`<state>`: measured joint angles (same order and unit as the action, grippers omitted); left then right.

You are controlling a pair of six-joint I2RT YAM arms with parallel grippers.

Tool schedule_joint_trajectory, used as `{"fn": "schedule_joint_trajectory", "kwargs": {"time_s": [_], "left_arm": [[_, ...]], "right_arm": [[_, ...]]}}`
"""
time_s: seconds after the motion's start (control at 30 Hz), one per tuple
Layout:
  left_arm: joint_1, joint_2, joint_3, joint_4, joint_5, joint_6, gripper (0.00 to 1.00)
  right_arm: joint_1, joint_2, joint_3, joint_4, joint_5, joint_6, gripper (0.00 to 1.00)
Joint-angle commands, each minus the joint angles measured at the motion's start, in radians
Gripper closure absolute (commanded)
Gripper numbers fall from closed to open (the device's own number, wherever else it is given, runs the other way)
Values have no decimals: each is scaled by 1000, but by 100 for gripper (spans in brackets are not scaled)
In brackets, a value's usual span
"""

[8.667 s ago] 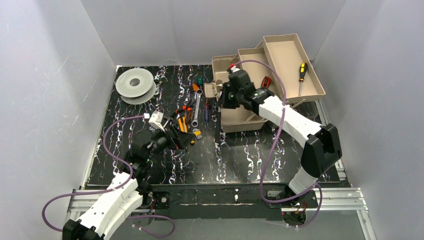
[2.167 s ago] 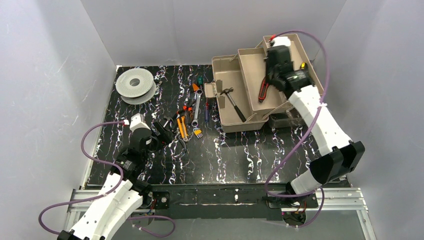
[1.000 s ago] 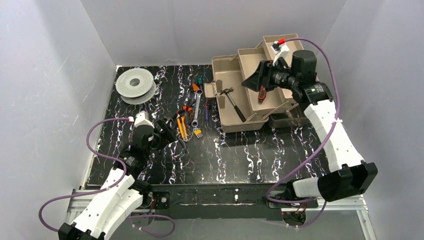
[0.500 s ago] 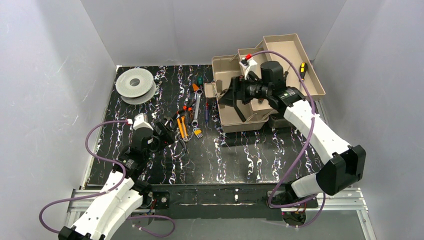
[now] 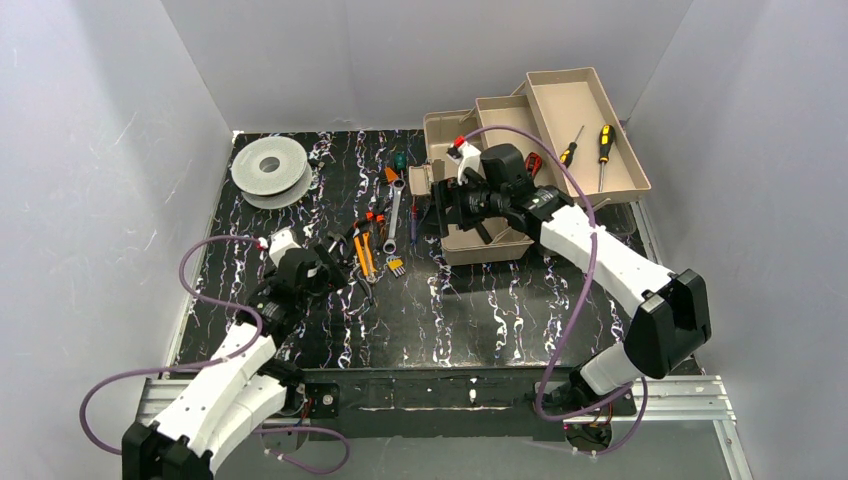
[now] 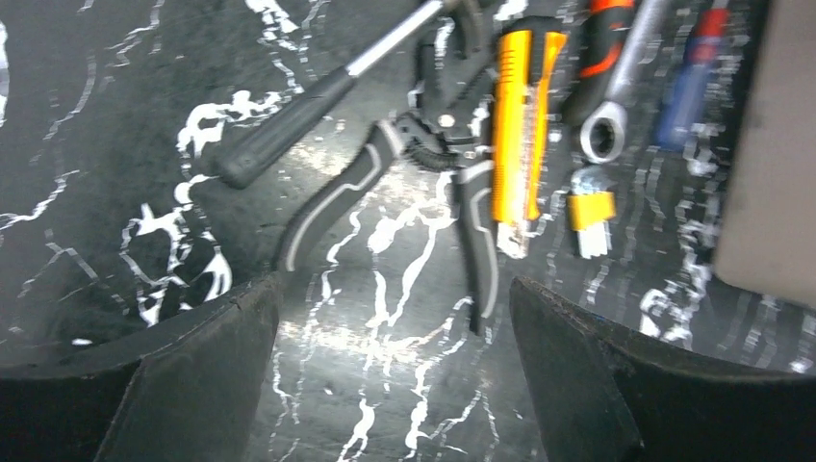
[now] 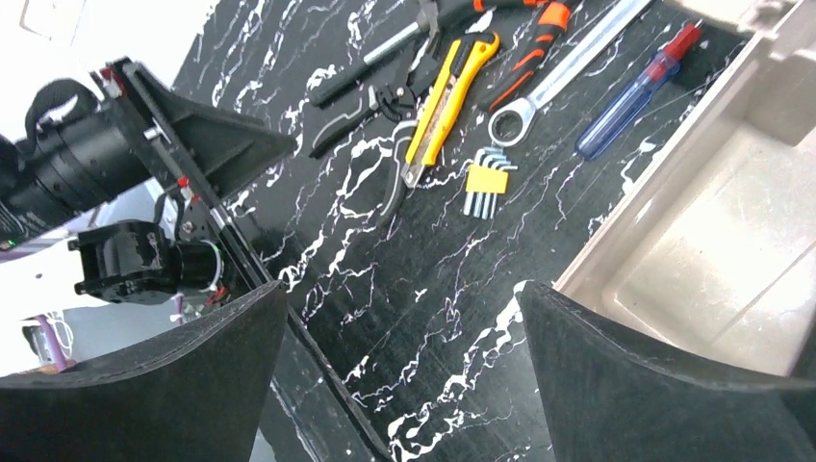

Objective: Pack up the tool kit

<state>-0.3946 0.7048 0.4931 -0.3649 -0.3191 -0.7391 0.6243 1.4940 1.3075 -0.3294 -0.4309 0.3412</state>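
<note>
– Black-handled pliers (image 6: pixel 423 159): where from the left gripper (image 6: pixel 395 289)?
– Near and straight ahead, left of the toolbox (image 5: pixel 478 250). The handles splay toward the gripper, long axis roughly along its reach. Jaws wide, holding nothing; the arm is low and stretched forward.
– Right gripper (image 7: pixel 402 289)?
– Wide open and empty, by the toolbox's front-left corner, farther from the pliers.

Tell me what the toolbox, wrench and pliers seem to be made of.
Toolbox: probably plastic, going by its uniform tan colour, soft sheen and moulded walls.
Wrench: bare metal, likely steel, since it is silver with bright highlights.
Pliers: the head looks like dark metal. The black grips with grey stripes look like rubber or plastic, but I can't tell which.
</note>
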Motion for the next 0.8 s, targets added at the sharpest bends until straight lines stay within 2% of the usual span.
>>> {"fn": "schedule_joint_trajectory", "kwargs": {"time_s": [0.0,0.13,0.2,0.3,0.37,0.47,0.77], "left_arm": [[3,124,109,-104,-140,6,13],[7,273,188,-138,-128,75,15],[23,402,247,-179,-121,105,15],[53,494,292,-198,-103,125,19],[72,537,311,-198,-92,137,25],[118,593,347,-196,-92,156,28],[242,746,374,-149,16,235,26]], "right_arm": [[33,-39,-21,25,84,-20,2],[64,-39,-18,-17,104,-36,2],[104,-54,-7,-62,166,-62,2],[143,-69,-6,-92,231,-75,2],[163,-86,-20,-98,258,-76,2],[191,-119,-49,-84,277,-70,3],[212,-200,-77,-110,269,-85,4]]}}
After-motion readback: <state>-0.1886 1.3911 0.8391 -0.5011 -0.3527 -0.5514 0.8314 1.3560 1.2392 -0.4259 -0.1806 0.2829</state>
